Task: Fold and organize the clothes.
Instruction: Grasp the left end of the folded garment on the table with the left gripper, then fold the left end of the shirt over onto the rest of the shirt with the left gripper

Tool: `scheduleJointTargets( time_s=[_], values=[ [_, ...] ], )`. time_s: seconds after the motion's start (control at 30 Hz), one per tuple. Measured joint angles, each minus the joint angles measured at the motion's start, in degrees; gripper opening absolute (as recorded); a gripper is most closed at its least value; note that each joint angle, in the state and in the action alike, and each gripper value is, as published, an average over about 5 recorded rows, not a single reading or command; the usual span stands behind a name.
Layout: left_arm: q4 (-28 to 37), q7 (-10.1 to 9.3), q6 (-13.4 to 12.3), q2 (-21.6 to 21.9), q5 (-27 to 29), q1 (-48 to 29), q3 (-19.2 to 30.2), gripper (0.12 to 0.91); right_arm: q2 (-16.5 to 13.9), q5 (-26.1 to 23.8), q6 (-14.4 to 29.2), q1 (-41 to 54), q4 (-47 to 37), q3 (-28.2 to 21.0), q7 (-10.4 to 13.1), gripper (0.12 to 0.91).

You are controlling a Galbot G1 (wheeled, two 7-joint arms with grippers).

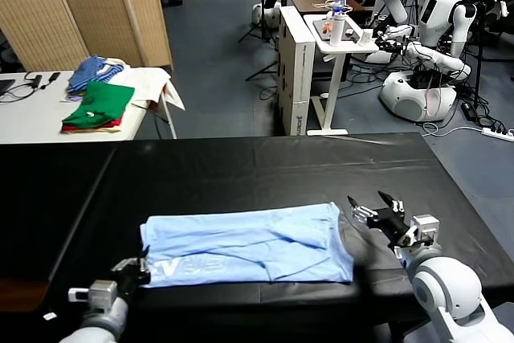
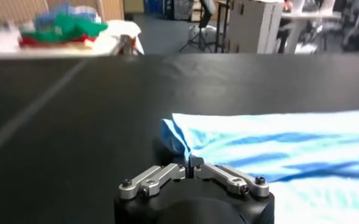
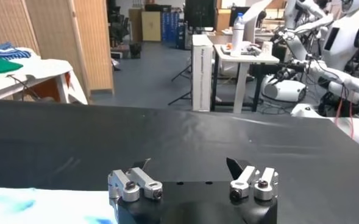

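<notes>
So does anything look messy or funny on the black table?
A little. The blue T-shirt is only partly folded, with wrinkles across it. The left gripper pinches the shirt's left edge. The right gripper is open beside the shirt.

White, unreadable lettering on T-shirt (image 1: 245, 245)

The head camera looks forward and down from above the near edge of the black desk (image 1: 265, 166), taking in both grippers and the room beyond. The left wrist camera sits low behind the left gripper (image 2: 192, 172), facing along the desk, close to the blue T-shirt (image 2: 277, 146) just ahead of its jaws. The right wrist camera sits likewise behind the right gripper (image 3: 191, 173), facing bare desk ahead. All three share the desk and the side table (image 1: 32, 110) with folded garments (image 1: 98, 108).
</notes>
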Motion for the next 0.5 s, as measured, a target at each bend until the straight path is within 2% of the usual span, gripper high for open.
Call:
scheduleJointTargets(
  time_s=[0.1,0.23,0.4,0.5],
  values=[
    [0.3,0.18,-0.6,3.1,1.2,0.8,-2.4,0.171,0.4,-0.3,0.1,0.0,-0.1,-0.2,0.0,0.907],
    [0.4,0.19,-0.9,7.0,-0.3,2.0,-5.9,0.171,1.0,-0.6,0.1,-0.1,-0.1,-0.5,0.0,0.907],
    [-1.1,-0.59,0.1,8.8,-5.6,2.1,-8.0,0.171,1.4,-1.1,0.5,-0.7,0.3,-0.2,0.0,0.907],
    [-2.9,-2.11,1.7,8.1,-10.9,1.7,-7.3,0.171,1.4,-1.6,1.0,-1.3,0.7,0.3,0.0,0.907]
  ],
)
